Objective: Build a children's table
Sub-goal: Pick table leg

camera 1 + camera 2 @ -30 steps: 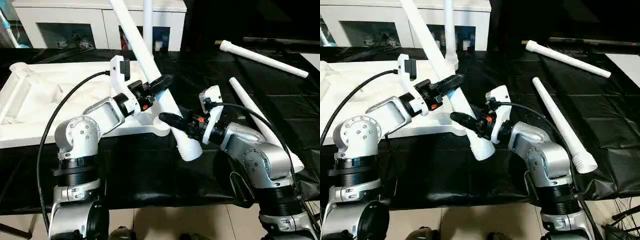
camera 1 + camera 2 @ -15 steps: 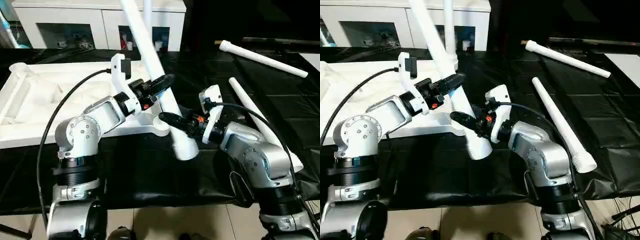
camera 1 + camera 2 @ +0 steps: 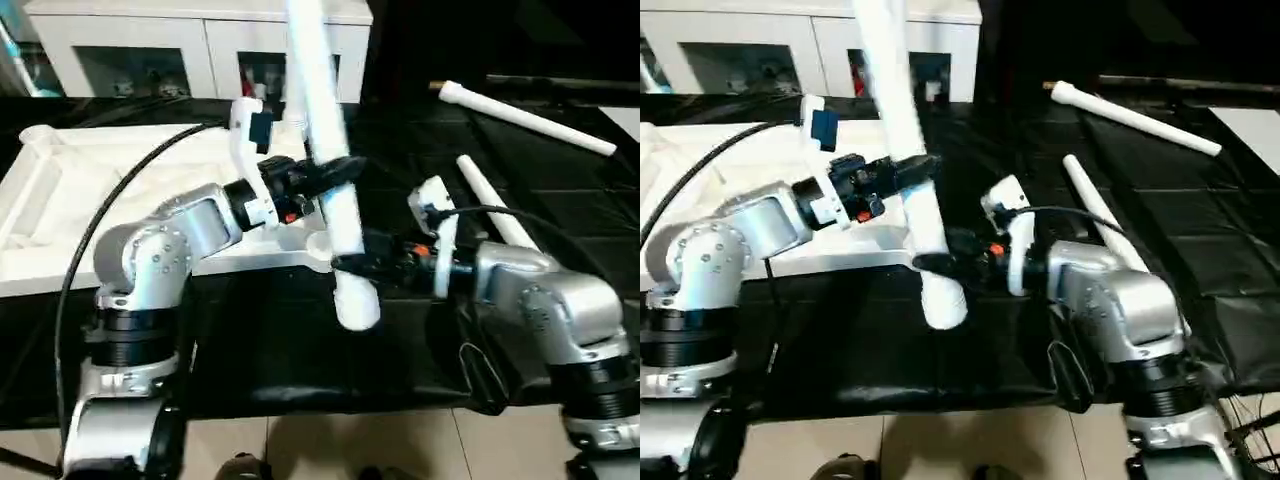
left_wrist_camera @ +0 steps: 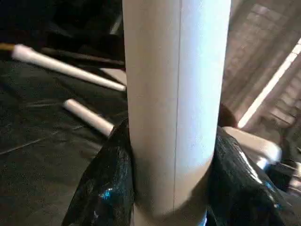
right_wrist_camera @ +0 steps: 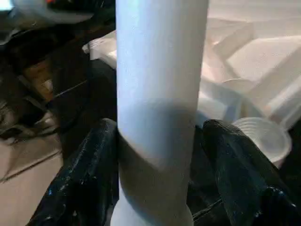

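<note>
Landmark: the round corner socket (image 3: pixel 322 243) at the near right corner of the table top (image 3: pixel 60 215).

**Grip state.** The leg (image 3: pixel 330 190) is held by both grippers. The right gripper (image 3: pixel 352 262) sits nearest the camera, low on the leg, just right of the socket. In the right wrist view its fingers (image 5: pixel 244 174) flank the tube, one touching it, the other with a narrow gap visible, so this grip appears loose or releasing. The left gripper (image 3: pixel 335 172) sits higher on the leg, above and just behind the socket; in the left wrist view its fingers (image 4: pixel 106 188) press against both sides of the tube, a firm hold.

**Leg position and axis.** The leg's long axis runs close to vertical, tilted slightly, with the top leaning away and toward the left of the socket. The wide end (image 3: pixel 357 308) points down and hangs in front of and below the socket, over the black cloth (image 3: pixel 300 350), not in the socket. The narrow end rises out of frame.

**Procedure for the step in hand (judged).** Seat the wide end in the socket.
1. Lift the leg until its wide end clears the socket rim.
2. Move it back until the end is centred over the socket.
3. Bring the axis square to the table top before pressing down; a tilted leg is likely to jam.
4. Keep one firm grip throughout.

**Farther items.** Two spare legs (image 3: pixel 525 115) lie on the cloth well right of and beyond the socket.
</note>
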You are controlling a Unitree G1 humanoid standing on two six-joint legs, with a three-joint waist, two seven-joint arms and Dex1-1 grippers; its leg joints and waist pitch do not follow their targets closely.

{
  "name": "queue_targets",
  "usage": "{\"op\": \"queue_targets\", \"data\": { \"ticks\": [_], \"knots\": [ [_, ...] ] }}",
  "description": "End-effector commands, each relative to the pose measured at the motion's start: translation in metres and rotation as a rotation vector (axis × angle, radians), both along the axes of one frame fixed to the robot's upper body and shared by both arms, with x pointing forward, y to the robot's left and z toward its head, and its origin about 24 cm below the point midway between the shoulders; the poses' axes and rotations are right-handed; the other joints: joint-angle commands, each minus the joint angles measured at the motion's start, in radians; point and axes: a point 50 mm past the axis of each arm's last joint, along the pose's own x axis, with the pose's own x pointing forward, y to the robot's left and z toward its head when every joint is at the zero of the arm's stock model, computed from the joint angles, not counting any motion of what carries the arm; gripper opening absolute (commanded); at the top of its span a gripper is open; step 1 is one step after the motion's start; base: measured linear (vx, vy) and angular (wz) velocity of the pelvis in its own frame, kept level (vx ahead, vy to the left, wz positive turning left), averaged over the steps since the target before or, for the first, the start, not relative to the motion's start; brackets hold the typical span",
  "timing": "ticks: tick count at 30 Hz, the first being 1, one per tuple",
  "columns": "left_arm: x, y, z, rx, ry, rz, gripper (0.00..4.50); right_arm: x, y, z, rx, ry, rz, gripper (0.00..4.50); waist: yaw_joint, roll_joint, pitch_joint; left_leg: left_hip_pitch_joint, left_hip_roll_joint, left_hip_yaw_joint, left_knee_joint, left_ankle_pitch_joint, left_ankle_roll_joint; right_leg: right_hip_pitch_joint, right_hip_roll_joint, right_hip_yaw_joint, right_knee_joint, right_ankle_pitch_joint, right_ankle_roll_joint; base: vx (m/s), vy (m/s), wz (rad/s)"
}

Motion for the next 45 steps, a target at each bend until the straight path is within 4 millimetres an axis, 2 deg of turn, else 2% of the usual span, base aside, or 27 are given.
{"op": "queue_targets", "data": {
  "ticks": [1, 3, 11, 24, 39, 45],
  "knots": [
    [-0.009, -0.005, 0.009, -0.014, -0.039, -0.089, 1.78, -0.003, 0.001, 0.004, -0.017, 0.0, 0.055, 2.94, 0.003, -0.014, -0.093, 0.02, 0.051, -0.026, -0.064, -0.192, 0.024, 0.065, -0.059, 0.044, -0.078, -0.363, -0.127, 0.0, 0.0, 0.0],
    [-0.011, -0.005, 0.01, -0.018, -0.047, -0.121, 1.78, -0.005, 0.001, 0.003, -0.016, 0.015, 0.093, 2.94, 0.002, -0.012, -0.092, 0.02, 0.051, -0.026, -0.063, -0.199, 0.021, 0.064, -0.059, 0.043, -0.079, -0.38, -0.125, 0.0, 0.0, 0.0],
    [-0.02, -0.007, 0.011, -0.028, -0.065, -0.197, 1.78, -0.011, 0.0, 0.001, -0.001, 0.081, 0.216, 2.94, 0.002, -0.017, -0.09, 0.02, 0.052, -0.028, -0.064, -0.208, 0.015, 0.061, -0.059, 0.044, -0.081, -0.412, -0.109, 0.0, 0.0, 0.0],
    [-0.023, -0.006, 0.009, -0.008, -0.068, -0.237, 1.78, -0.01, -0.001, 0.007, 0.027, 0.066, 0.249, 2.94, 0.002, -0.017, -0.093, 0.022, 0.053, -0.028, -0.064, -0.21, 0.009, 0.061, -0.056, 0.043, -0.079, -0.388, -0.117, 0.0, 0.0, 0.0],
    [-0.022, -0.009, 0.01, -0.019, -0.08, -0.244, 1.78, -0.013, 0.0, 0.001, 0.028, 0.108, 0.284, 2.94, 0.004, -0.021, -0.097, 0.022, 0.054, -0.028, -0.063, -0.207, 0.006, 0.064, -0.058, 0.043, -0.075, -0.37, -0.129, 0.0, 0.0, 0.0],
    [-0.022, -0.01, 0.011, -0.022, -0.082, -0.243, 1.78, -0.014, 0.0, -0.001, 0.024, 0.115, 0.29, 2.94, 0.004, -0.019, -0.097, 0.023, 0.053, -0.028, -0.062, -0.212, 0.003, 0.063, -0.058, 0.043, -0.077, -0.374, -0.13, 0.0, 0.0, 0.0]
  ]
}}
